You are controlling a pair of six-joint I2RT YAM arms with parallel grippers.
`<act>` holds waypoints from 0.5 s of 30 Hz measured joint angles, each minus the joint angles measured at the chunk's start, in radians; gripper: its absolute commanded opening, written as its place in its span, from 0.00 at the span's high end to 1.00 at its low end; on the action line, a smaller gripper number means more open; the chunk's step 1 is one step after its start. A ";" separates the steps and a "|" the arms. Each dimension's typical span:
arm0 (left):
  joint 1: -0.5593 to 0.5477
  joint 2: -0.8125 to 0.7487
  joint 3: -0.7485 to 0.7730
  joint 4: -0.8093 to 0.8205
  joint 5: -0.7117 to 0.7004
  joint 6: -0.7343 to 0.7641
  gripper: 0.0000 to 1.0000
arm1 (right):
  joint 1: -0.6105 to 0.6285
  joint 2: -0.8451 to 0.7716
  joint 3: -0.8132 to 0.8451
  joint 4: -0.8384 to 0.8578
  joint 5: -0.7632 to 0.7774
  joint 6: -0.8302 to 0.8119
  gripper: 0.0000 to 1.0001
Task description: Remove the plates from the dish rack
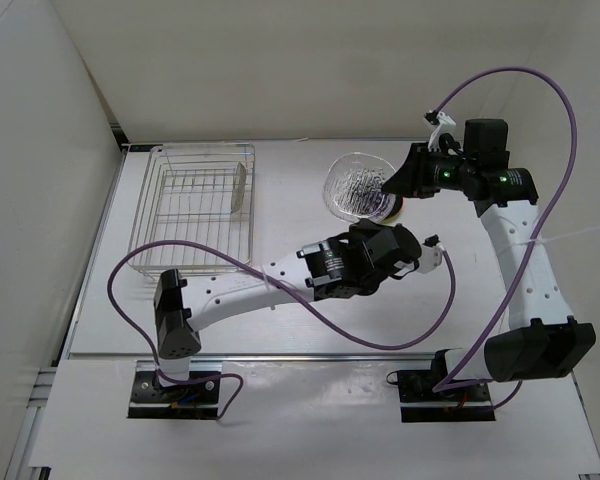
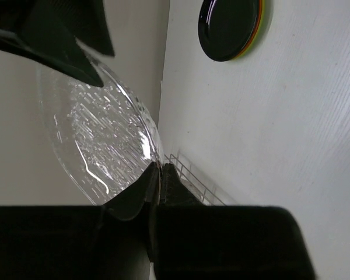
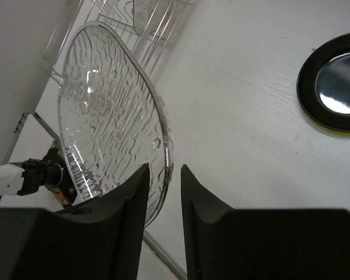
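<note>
A clear ribbed plate [image 1: 355, 185] [image 2: 99, 134] [image 3: 108, 111] hangs tilted in the air right of the dish rack [image 1: 202, 205]. My left gripper [image 1: 368, 224] [image 2: 158, 167] is shut on its lower rim. My right gripper [image 1: 388, 186] [image 3: 163, 175] stands astride the right-hand rim, jaws partly closed with a gap still showing on each side of the edge. Below the clear plate, a glossy black plate [image 2: 230, 26] [image 3: 332, 81] tops a stack on the table, with coloured rims [image 1: 394, 209] peeking out. Another clear plate [image 1: 239, 188] [image 3: 141, 11] stands upright in the rack.
The wire rack [image 2: 192, 178] [image 3: 114, 26] lies at the table's far left beside the side wall. Purple cables loop over the table [image 1: 310, 300] near both arms. The plate stack sits just under the two grippers.
</note>
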 measured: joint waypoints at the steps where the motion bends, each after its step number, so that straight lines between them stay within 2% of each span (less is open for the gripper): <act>1: 0.000 0.007 0.003 0.004 0.000 0.000 0.89 | 0.001 0.000 0.000 0.003 -0.011 0.000 0.77; 5: 0.006 0.046 0.004 0.014 0.001 0.000 0.89 | 0.000 0.001 -0.001 0.004 -0.020 0.004 0.94; 7: 0.011 0.060 0.004 0.021 0.000 -0.002 0.89 | 0.000 0.001 -0.001 0.007 -0.018 0.010 1.00; 13: 0.031 0.067 0.004 0.051 0.002 -0.001 0.89 | -0.003 0.001 -0.006 0.037 -0.004 0.026 1.00; 14: 0.035 0.067 0.004 0.053 0.005 -0.001 0.88 | -0.003 0.001 -0.008 0.042 -0.002 0.030 1.00; 15: 0.038 0.067 0.004 0.056 0.008 -0.002 0.82 | -0.003 0.001 -0.011 0.049 0.005 0.037 1.00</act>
